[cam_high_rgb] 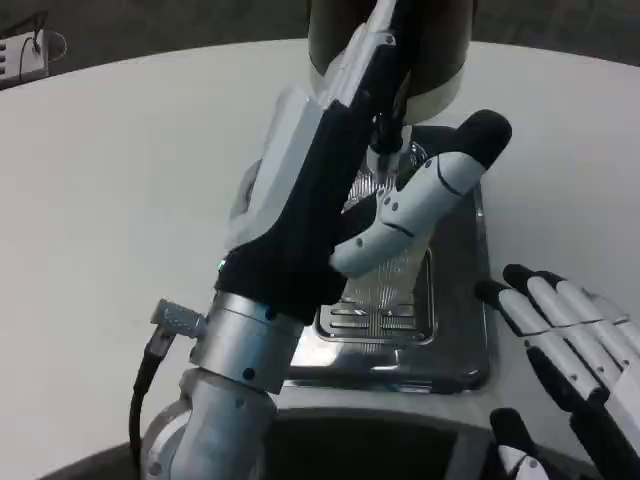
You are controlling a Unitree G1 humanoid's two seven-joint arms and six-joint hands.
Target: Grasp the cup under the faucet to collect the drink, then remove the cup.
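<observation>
A clear ribbed cup stands on the metal drip tray under the faucet of the dark dispenser. My left hand reaches in from the lower left and hovers open and empty above the drip tray. Its white and black thumb sticks out to the right, and the hand's back hides most of the cup. My right hand hovers at the lower right beside the tray, fingers apart and holding nothing. I cannot tell whether any drink is flowing.
The grated centre of the drip tray lies just in front of the cup. A white power strip sits at the table's far left edge. Bare white tabletop spreads to the left of my left arm.
</observation>
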